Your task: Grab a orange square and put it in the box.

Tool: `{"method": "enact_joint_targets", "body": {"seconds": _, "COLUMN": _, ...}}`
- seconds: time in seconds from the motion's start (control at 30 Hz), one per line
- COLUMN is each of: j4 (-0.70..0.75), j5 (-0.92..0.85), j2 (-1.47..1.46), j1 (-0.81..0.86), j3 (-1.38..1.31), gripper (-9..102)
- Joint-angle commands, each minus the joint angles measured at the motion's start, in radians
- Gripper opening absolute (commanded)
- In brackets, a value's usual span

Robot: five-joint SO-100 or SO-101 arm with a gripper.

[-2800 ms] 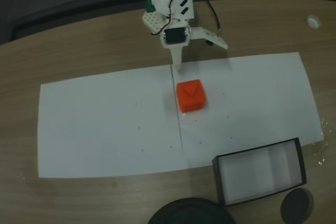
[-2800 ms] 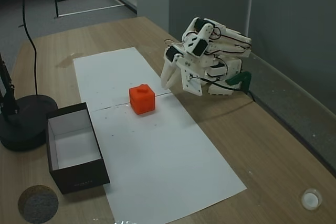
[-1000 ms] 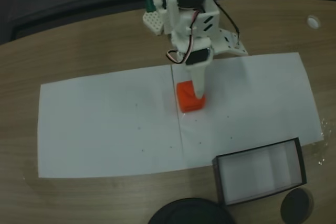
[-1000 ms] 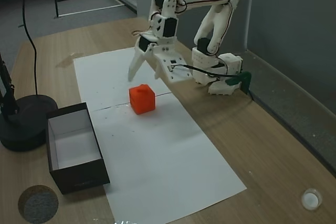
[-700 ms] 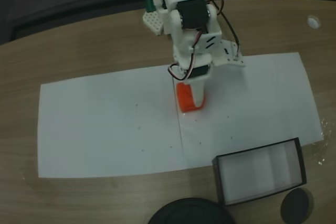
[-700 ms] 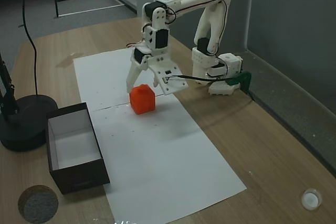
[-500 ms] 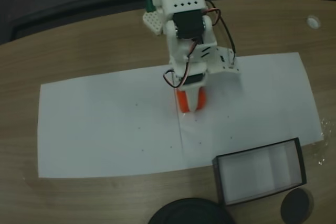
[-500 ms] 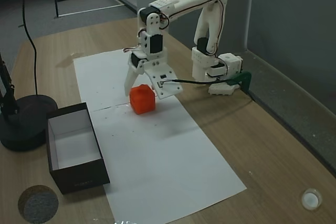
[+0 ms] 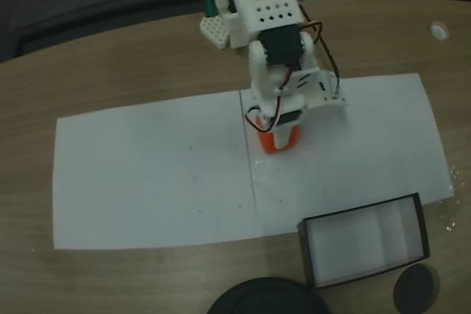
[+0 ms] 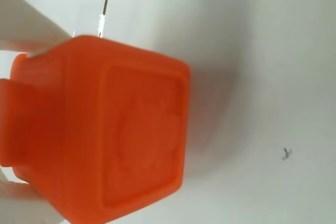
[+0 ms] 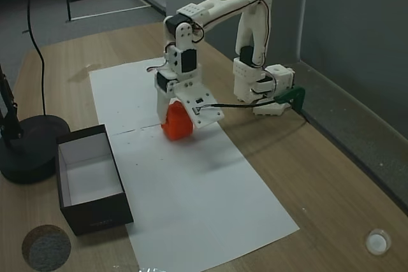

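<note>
The orange square (image 9: 278, 141) sits on the white paper near its middle fold, mostly hidden under my white arm in a fixed view. My gripper (image 11: 178, 125) is lowered over it and grips it, one finger on each side of the orange square (image 11: 173, 124). In the wrist view the orange square (image 10: 105, 135) fills the left half, with a white finger (image 10: 37, 30) against its upper edge. The box (image 9: 303, 251), black-walled with a white inside, lies near the front right paper corner, apart from the gripper. The other fixed view has the box (image 11: 95, 221) at the lower left.
White paper (image 9: 147, 174) covers the wooden table's middle. A large round black base (image 9: 265, 298) and a small black disc (image 9: 416, 288) lie beside the box at the front edge. A small white cap (image 9: 439, 31) rests far right. The arm's base (image 11: 264, 87) stands at the table's back.
The arm unfolded from its rest pose, reached forward and came down over the orange square. The closed fingers now grip it, and the square has shifted slightly on the paper.
</note>
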Motion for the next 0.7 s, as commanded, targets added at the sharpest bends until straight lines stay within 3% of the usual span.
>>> {"method": "enact_joint_targets", "body": {"seconds": 0.0, "j4": 0.104, "j5": 0.005, "j2": 0.015, "j1": -0.067, "j3": -0.264, "gripper": 12}}
{"method": "enact_joint_targets", "body": {"seconds": 0.17, "j4": 0.230, "j5": 0.006, "j2": 0.005, "j1": -0.179, "j3": -0.698, "gripper": 12}}
{"method": "enact_joint_targets", "body": {"seconds": 0.43, "j4": 0.193, "j5": -0.003, "j2": -0.100, "j1": -0.322, "j3": -1.167, "gripper": 13}}
{"method": "enact_joint_targets", "body": {"seconds": 0.67, "j4": 0.146, "j5": -0.003, "j2": -0.391, "j1": -0.288, "j3": -1.425, "gripper": 13}}
